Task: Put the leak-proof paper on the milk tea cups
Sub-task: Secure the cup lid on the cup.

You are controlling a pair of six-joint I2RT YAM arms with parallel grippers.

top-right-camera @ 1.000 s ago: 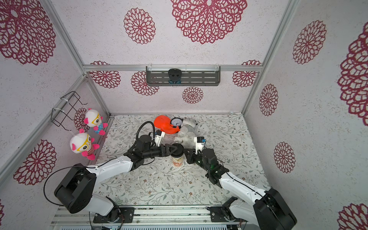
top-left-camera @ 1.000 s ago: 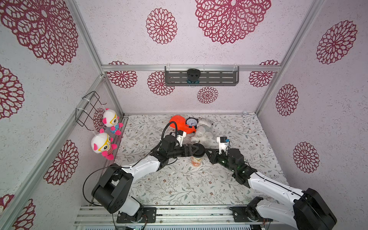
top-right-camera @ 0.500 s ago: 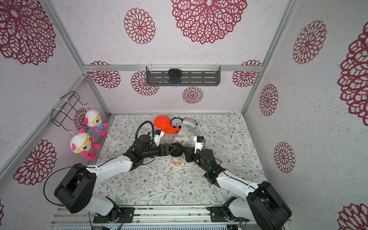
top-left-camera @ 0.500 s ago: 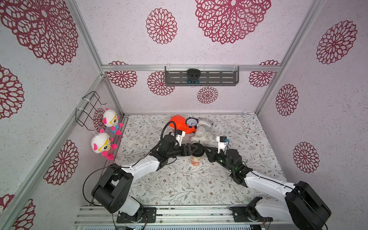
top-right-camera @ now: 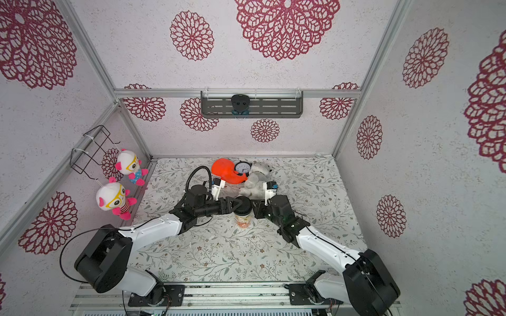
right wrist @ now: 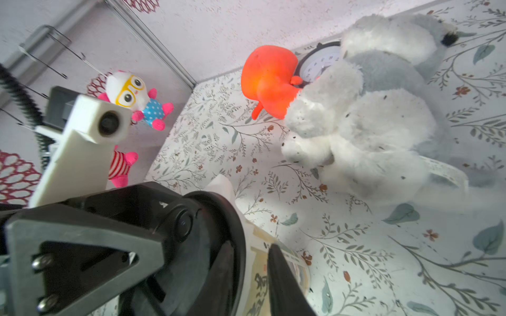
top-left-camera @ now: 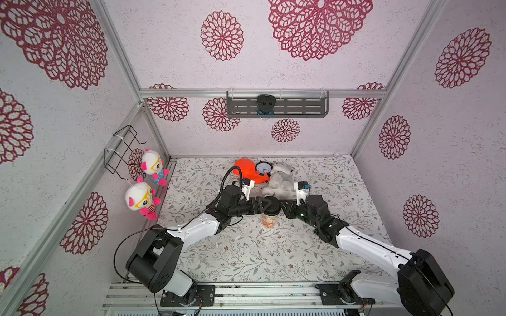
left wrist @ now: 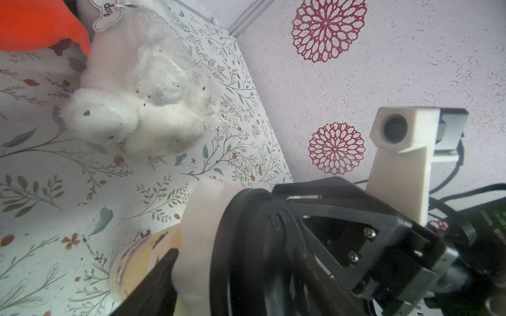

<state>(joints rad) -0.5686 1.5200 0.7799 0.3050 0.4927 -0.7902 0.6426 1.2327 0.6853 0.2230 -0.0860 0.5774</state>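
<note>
Progress: leak-proof paper [left wrist: 202,232] already draped over mouth of milk tea cup [top-left-camera: 269,220], upright mid-counter [top-left-camera: 246,254]; black lid [top-left-camera: 272,208] sits on top, paper skirt showing below its rim. Judged nearly done; you still need to let go and back off.

Left gripper [top-left-camera: 263,205]: jaws wide, one finger on lid top, other under skirt; reads as pinch on lid.

Right gripper [top-left-camera: 284,209]: jaws part-open astride lid edge; you can't tell if gripping.

Writing: hang tag [left wrist: 106,16] on plush dog [left wrist: 131,90] reads "dog". Cup print illegible.

A paper tag [left wrist: 105,15] on the plush dog [left wrist: 137,82] reads "dog"; the clock [right wrist: 319,65] numerals are illegible.
</note>
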